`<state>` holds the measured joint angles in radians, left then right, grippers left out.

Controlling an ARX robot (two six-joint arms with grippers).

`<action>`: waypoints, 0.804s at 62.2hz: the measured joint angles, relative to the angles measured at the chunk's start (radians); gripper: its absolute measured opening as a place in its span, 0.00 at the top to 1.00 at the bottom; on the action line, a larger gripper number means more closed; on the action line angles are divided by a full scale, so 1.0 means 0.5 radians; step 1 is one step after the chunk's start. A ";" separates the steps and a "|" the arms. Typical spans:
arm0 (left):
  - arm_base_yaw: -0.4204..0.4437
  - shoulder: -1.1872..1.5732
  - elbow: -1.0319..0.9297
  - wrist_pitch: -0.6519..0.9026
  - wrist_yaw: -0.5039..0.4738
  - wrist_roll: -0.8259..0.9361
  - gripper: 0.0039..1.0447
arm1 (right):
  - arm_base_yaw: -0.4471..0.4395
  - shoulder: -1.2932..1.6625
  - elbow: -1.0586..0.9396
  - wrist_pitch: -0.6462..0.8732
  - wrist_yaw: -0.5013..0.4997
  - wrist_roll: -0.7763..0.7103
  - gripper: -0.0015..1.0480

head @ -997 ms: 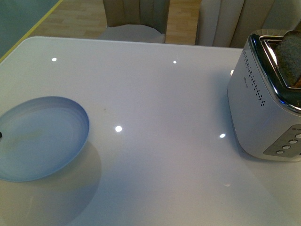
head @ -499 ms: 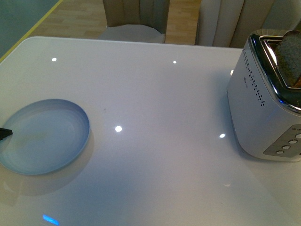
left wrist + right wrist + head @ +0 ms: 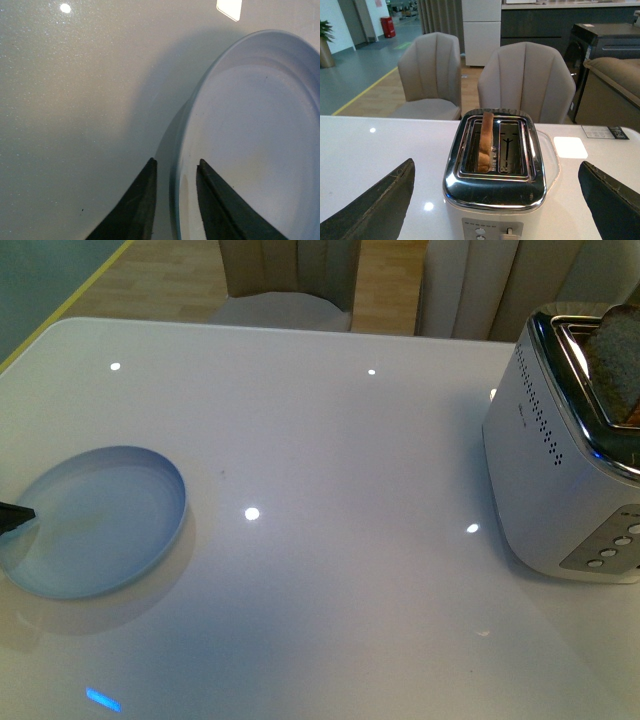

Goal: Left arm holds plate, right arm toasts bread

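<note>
Front view: the plate sits at about eight o'clock on the glossy white counter, and the tip of my left claw just shows at its outer edge. The toaster stands at three o'clock with the bread upright in its slot. Chairs wait behind the counter.

Left wrist view: my left claw is narrowly parted, its two fingers straddling the plate's raised rim, one outside and one inside. I cannot tell whether they pinch it. The plate looks stiff, smooth and probably slippery, so the rim seems the only hold.

Right wrist view: my right claw is spread wide and empty, facing the toaster. The bread stands in one slot; I judge it light and crumbly, best taken gently by its top crust.
</note>
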<state>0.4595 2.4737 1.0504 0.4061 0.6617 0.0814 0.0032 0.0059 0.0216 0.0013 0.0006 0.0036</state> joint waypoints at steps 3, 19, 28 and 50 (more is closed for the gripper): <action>0.000 -0.004 -0.001 0.001 0.000 -0.001 0.60 | 0.000 0.000 0.000 0.000 0.000 0.000 0.08; -0.021 -0.288 -0.178 0.072 0.018 -0.040 0.19 | 0.000 0.000 0.000 0.000 0.000 -0.001 0.08; -0.072 -0.706 -0.426 0.186 0.093 -0.123 0.07 | 0.000 0.000 0.000 0.000 0.000 -0.001 0.08; -0.244 -1.906 -1.115 0.272 0.027 -0.412 0.07 | 0.000 0.000 0.000 0.000 0.000 -0.001 0.08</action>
<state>0.3374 1.5208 0.4931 0.5423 0.6750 -0.1246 0.0032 0.0059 0.0216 0.0013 0.0006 0.0032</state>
